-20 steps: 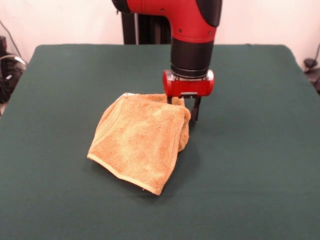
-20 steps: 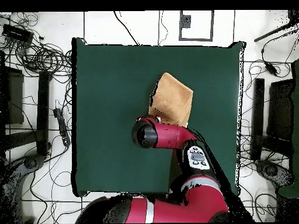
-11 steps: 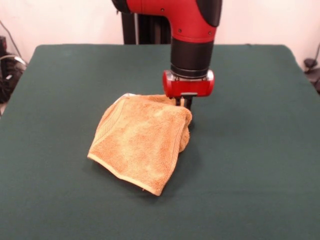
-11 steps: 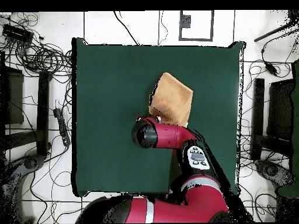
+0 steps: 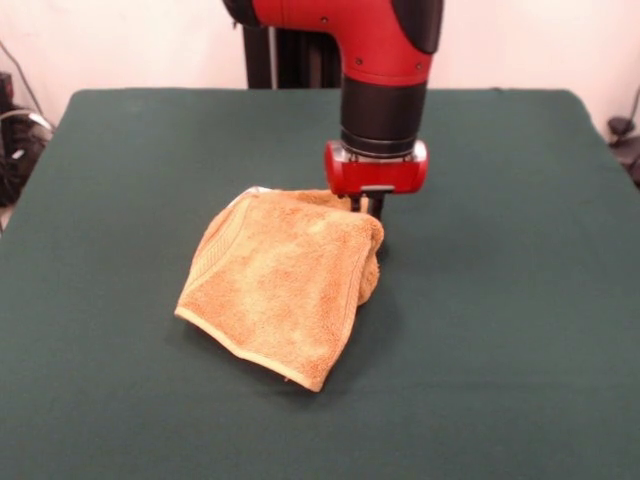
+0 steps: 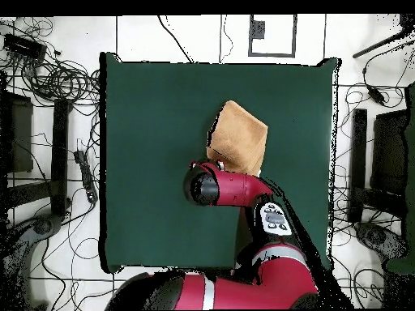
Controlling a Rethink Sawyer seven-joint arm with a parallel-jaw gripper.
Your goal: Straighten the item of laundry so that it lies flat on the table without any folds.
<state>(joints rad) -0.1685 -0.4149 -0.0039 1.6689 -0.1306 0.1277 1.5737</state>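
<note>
The counter (image 5: 520, 330) is the biggest thing here, wide and covered in dark green cloth. The towel (image 5: 280, 290) lies on it near the middle, a bit toward the front camera. The towel takes up only a small part of the counter.

The towel is golden-orange and fluffy. It is folded over on itself, so it looks like a lumpy square with one corner pointing at the front camera. A woven band runs along its left edge in the front view. It looks soft, light and floppy, so it should bend and drag easily and will not break. Lifting one layer by a corner or a hemmed edge looks like the best way to open it. A pinch in the middle would most likely only bunch it up.

The red and black arm (image 5: 385, 60) comes down just behind the towel's far right corner. The claw (image 5: 366, 207) is at that corner, touching the towel. Its tips are pinched close together, with towel edge between them, so it seems to be holding that corner. From above, the arm hides the claw.
</note>
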